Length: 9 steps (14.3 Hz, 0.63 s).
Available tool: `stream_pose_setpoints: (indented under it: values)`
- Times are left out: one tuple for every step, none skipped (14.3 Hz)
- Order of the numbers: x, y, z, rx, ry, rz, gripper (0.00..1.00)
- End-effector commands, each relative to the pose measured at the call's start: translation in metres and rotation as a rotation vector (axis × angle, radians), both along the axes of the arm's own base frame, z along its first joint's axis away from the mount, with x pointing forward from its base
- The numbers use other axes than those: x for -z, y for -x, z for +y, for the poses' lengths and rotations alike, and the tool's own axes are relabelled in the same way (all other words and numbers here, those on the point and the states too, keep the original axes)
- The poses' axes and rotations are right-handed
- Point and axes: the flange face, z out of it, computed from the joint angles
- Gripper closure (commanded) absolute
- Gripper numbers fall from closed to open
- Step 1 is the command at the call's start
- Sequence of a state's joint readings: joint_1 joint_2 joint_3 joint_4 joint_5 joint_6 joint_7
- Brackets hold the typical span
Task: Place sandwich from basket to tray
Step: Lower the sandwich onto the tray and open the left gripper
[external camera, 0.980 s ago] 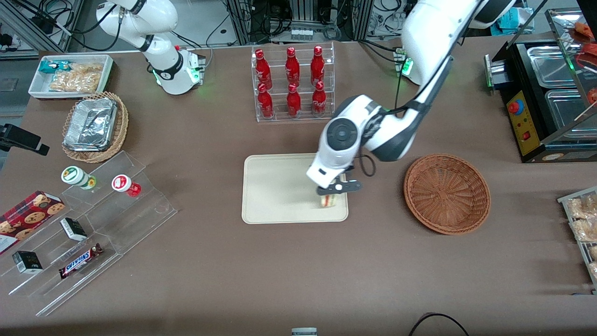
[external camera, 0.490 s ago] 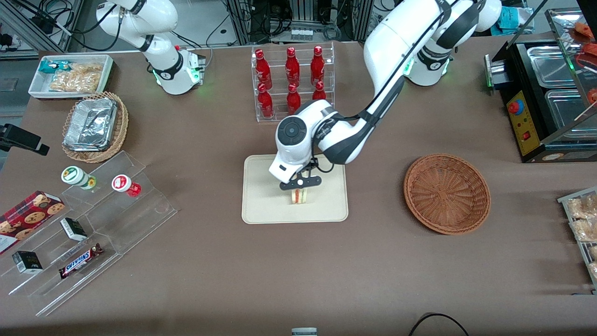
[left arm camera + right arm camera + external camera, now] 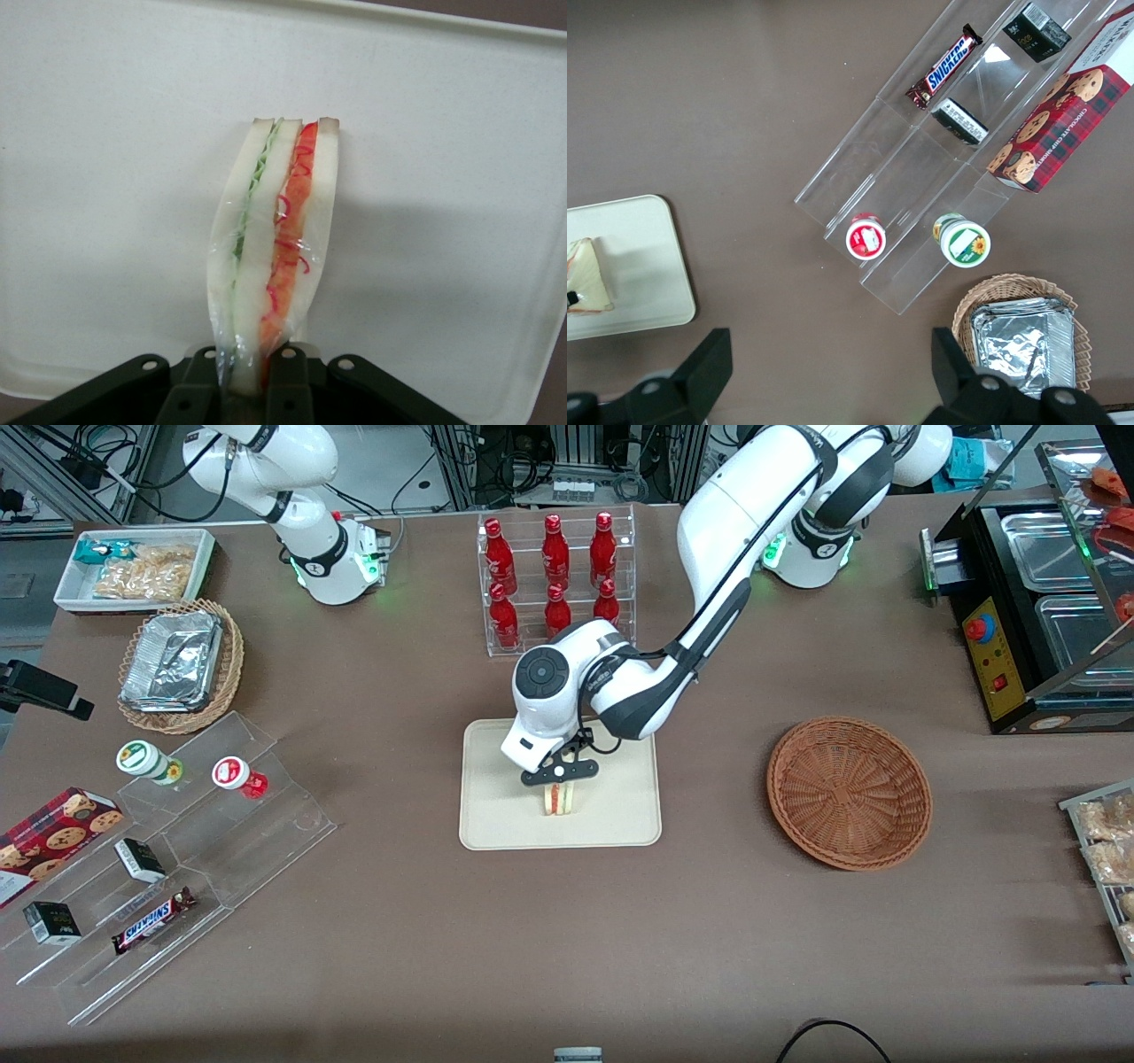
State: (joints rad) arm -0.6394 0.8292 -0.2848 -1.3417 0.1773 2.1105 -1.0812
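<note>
Front view: the tool is clamped on the sandwich over the middle of the tray | basket empty, toward the working arm's end | step: placing | next: likely lower, let go, lift clear.

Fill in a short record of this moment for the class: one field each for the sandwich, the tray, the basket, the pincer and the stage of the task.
sandwich: held upright over the tray, filling edge facing the front camera
tray: cream, rectangular, mid-table
basket: woven, nothing in it, beside the tray toward the working arm's end
pincer: above the tray, fingers closed on the sandwich's upper end
stage: sandwich out of the basket and over the tray, not yet released
</note>
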Motion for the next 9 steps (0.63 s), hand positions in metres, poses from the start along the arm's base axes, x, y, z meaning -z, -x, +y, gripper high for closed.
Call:
stream_pose_setpoints:
  values:
    - [-0.001, -0.003, -0.009, -0.021, 0.005, -0.035, 0.01]
    - [-0.005, -0.004, -0.008, -0.022, 0.007, -0.039, 0.00]
    - [-0.010, -0.008, -0.005, -0.023, 0.006, -0.042, 0.00]
    - [-0.021, -0.009, -0.005, -0.026, 0.012, -0.052, 0.00]
    - [-0.034, -0.008, -0.006, -0.024, 0.015, -0.064, 0.00]
    - [-0.042, -0.009, -0.002, -0.026, 0.005, -0.064, 0.00]
    - [-0.061, -0.012, 0.006, -0.029, -0.015, -0.062, 0.00]
    - [-0.074, -0.018, 0.016, -0.032, -0.034, -0.054, 0.00]
    - [-0.087, -0.017, 0.020, -0.013, -0.048, -0.054, 0.00]
